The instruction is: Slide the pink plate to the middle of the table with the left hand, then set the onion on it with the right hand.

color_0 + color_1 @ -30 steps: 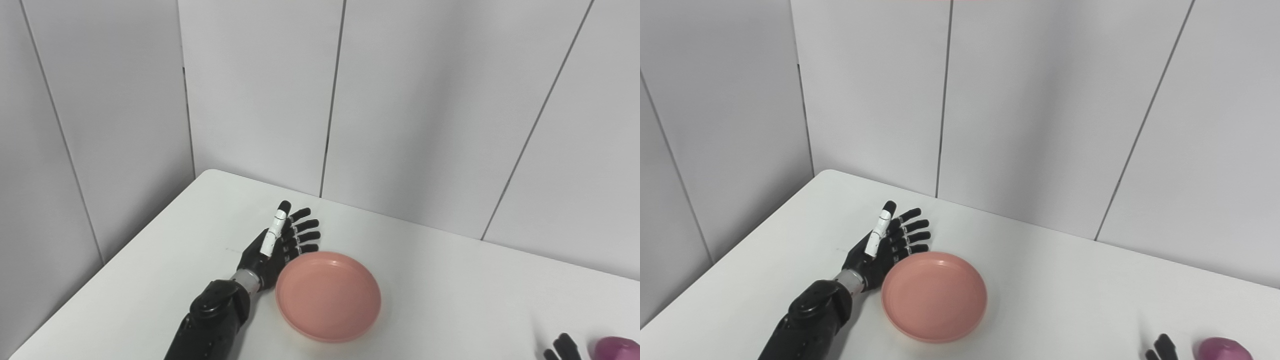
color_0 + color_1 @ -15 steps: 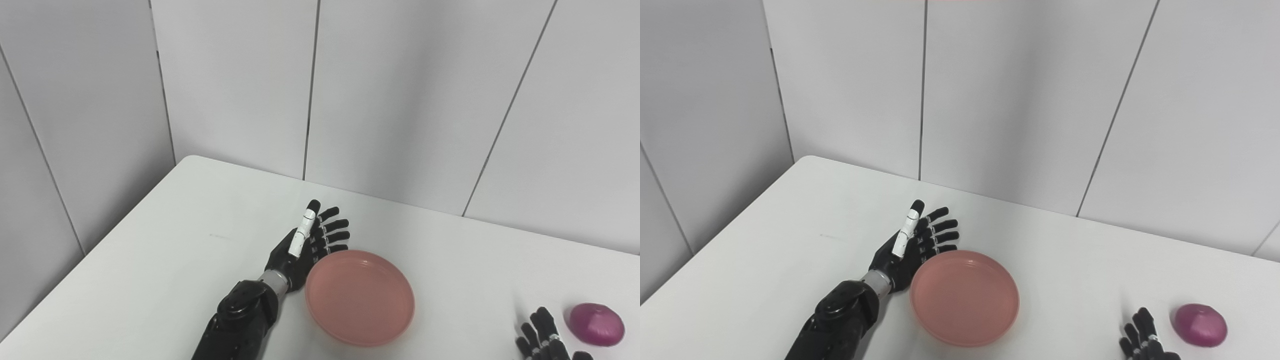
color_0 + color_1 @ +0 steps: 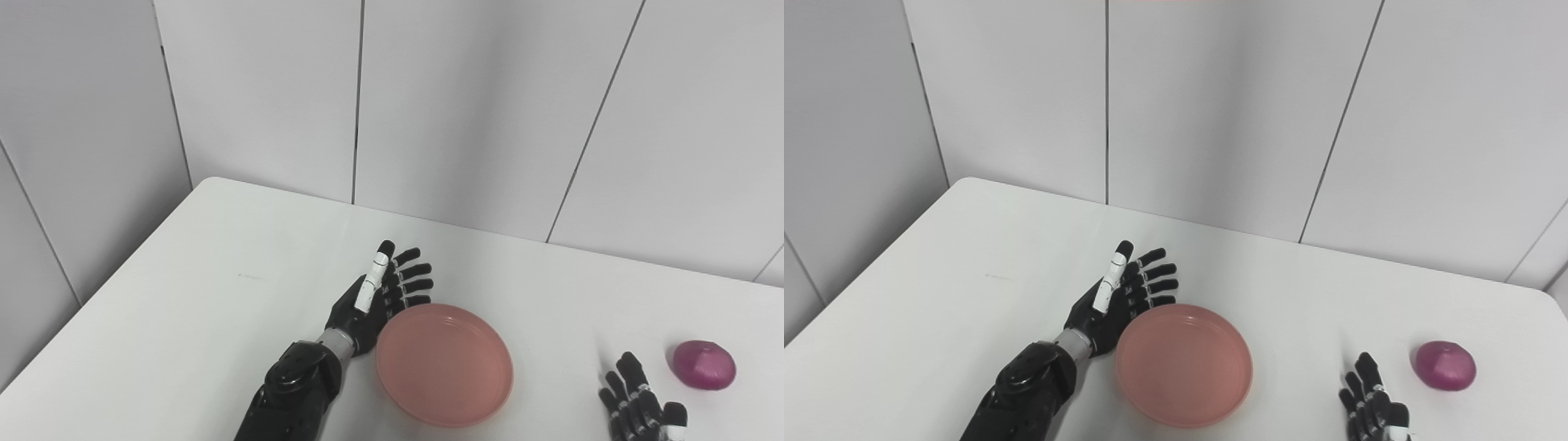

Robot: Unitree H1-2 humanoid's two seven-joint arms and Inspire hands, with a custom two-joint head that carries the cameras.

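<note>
A round pink plate (image 3: 444, 364) sits flat on a white desk (image 3: 202, 275), rim up. The left hand (image 3: 376, 298) rests on edge against the plate's left rim, fingers (image 3: 413, 277) straight and spread, holding nothing. Well to the right of the plate lies a purple onion (image 3: 704, 365), its long axis roughly left to right. Between plate and onion, the right hand (image 3: 640, 409) has its fingers apart and empty.

Pink plate (image 3: 1184, 364): round, shallow, raised rim, empty, flat on the white table (image 3: 968, 257), near its front edge. Onion (image 3: 1445, 365): purple-red, roundish, skin on, resting on the table well apart from the plate, off to its right. Which way its tip points is hard to tell, possibly up.
</note>
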